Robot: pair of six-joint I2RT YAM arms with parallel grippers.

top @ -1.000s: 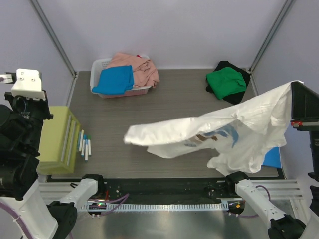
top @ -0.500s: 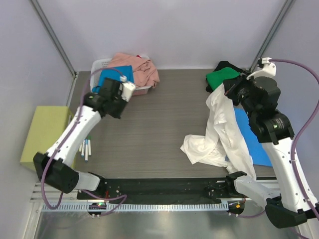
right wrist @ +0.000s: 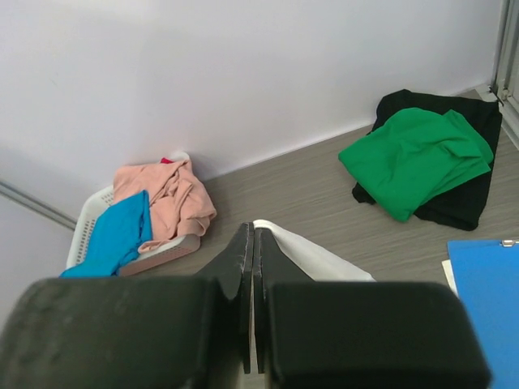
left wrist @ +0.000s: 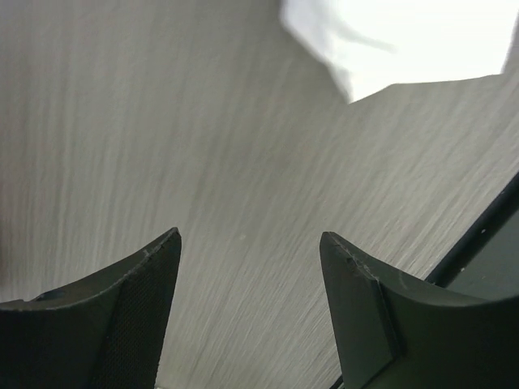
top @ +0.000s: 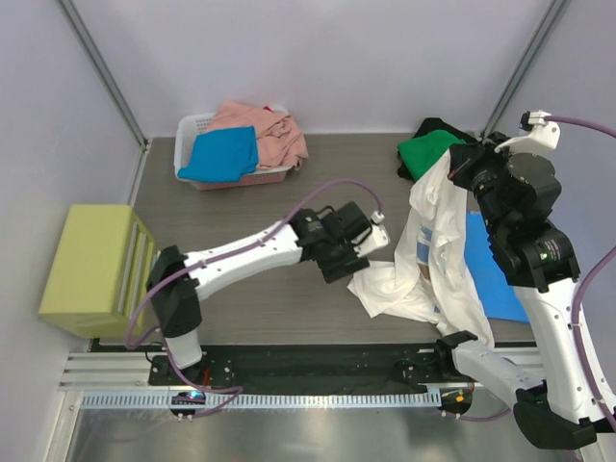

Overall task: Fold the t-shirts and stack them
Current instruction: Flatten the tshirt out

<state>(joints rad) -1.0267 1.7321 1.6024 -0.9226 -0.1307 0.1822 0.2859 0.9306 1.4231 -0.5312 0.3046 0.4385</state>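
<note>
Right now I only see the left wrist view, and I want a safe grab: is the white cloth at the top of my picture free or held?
Observer: Held. The right gripper is shut on one end of that white cotton t-shirt, raising it above the grey wood-grain table.
Operator: Where is the raised end?
Observer: Far right, beside the soft green t-shirt; the bunched lower end lies just right of your open left gripper.
Operator: Anything else near it?
Observer: A flat blue folder lies on the right, its left edge covered by the shirt.
</note>
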